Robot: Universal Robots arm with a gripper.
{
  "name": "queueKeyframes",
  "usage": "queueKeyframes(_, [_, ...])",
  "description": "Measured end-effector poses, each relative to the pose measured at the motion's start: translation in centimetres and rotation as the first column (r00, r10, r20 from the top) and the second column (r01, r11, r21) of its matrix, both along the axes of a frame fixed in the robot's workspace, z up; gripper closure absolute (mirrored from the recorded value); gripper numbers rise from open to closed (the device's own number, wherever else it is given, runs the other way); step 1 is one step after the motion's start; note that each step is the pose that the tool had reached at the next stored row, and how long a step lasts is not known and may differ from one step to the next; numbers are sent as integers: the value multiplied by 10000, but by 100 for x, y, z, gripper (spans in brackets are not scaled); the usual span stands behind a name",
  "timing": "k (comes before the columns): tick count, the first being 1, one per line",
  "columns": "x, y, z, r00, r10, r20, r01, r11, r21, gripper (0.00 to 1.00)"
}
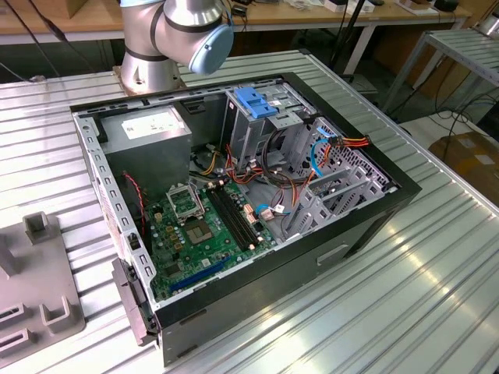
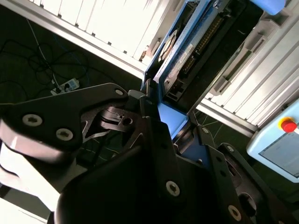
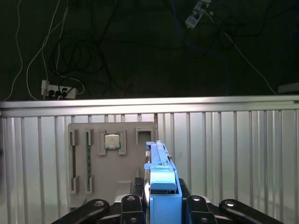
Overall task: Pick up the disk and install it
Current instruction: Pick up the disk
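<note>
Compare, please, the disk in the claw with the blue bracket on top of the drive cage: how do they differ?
The disk is clamped in the claw, out over the slatted table; the blue bracket sits on the drive cage inside the computer case. The disk pairs a blue frame with a dark inner body; the blue bracket looks all blue. Both carry bright blue plastic.

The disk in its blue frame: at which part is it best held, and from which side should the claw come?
Probably at one end, pinching across the two broad flat faces and coming in along its length. The disk is thin and flat, seen edge-on in the first wrist view, where the claw is shut on it this way.
</note>
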State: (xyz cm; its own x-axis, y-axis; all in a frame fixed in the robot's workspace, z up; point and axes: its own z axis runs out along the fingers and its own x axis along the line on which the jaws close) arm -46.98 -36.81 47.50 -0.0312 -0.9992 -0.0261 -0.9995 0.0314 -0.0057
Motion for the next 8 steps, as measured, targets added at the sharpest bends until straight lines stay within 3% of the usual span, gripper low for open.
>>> queueKeyframes(8, [0,0,171,10000,0,-12,0,10000,37,63])
